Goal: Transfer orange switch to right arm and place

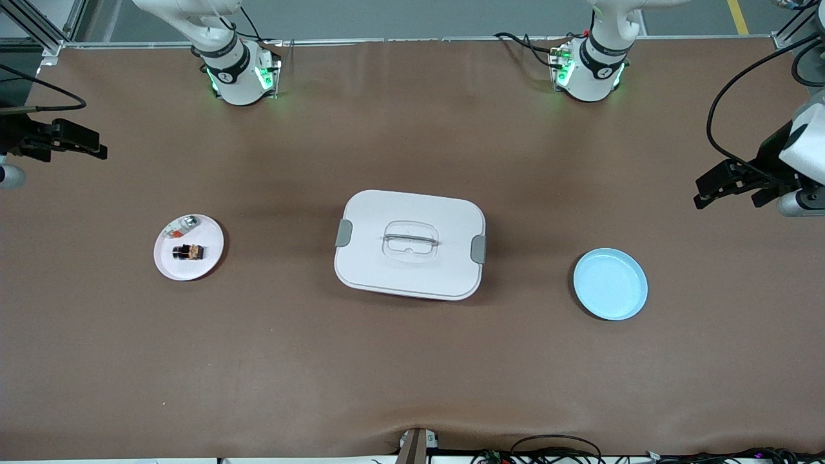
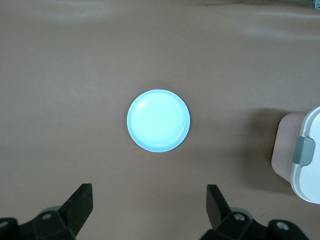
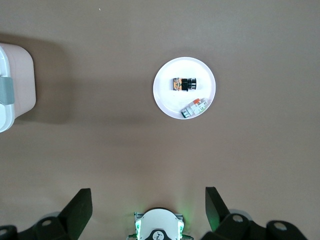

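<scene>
The orange switch [image 1: 187, 252] is lying on the white plate [image 1: 207, 261] toward the right arm's end of the desk [image 1: 412, 361]. The right tool [image 3: 145, 207] is hanging above it, spread wide. The left tool [image 2: 150, 207] is hanging spread over the blue plate [image 2: 158, 120].

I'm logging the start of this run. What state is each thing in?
Orange switch: lying on the white plate, untouched.
Silvery piece: on the same plate, at its rim.
Lidded box: closed, both side clips down.
Blue plate: empty.
Left claw: open, over the table above the blue plate.
Right claw: open, holding nothing, over the table near the white plate.
</scene>
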`<state>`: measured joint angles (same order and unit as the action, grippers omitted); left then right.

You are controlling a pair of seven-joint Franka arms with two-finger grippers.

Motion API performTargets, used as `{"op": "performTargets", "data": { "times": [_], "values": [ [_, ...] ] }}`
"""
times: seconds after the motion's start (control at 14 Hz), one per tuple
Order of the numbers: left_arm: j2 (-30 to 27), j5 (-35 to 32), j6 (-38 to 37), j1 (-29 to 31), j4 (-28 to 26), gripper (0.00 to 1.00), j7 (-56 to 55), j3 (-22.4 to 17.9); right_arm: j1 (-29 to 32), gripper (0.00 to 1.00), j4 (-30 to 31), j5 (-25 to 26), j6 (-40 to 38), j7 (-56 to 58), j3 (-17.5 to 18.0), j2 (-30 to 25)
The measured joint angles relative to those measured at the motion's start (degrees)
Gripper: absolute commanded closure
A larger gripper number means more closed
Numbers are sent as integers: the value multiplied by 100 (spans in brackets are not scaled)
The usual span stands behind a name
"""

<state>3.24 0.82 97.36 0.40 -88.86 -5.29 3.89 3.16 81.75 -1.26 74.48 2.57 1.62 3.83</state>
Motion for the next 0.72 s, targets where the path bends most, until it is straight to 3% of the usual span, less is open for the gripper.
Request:
{"op": "performTargets", "data": {
  "times": [0.29,0.72],
  "values": [
    [0,0,0,0,0,0,0,0,2,0,428,0,274,0,-10,-352],
    [0,0,-305,0,2,0,0,0,18,0,496,0,335,-94,-55,-435]
  ]
}}
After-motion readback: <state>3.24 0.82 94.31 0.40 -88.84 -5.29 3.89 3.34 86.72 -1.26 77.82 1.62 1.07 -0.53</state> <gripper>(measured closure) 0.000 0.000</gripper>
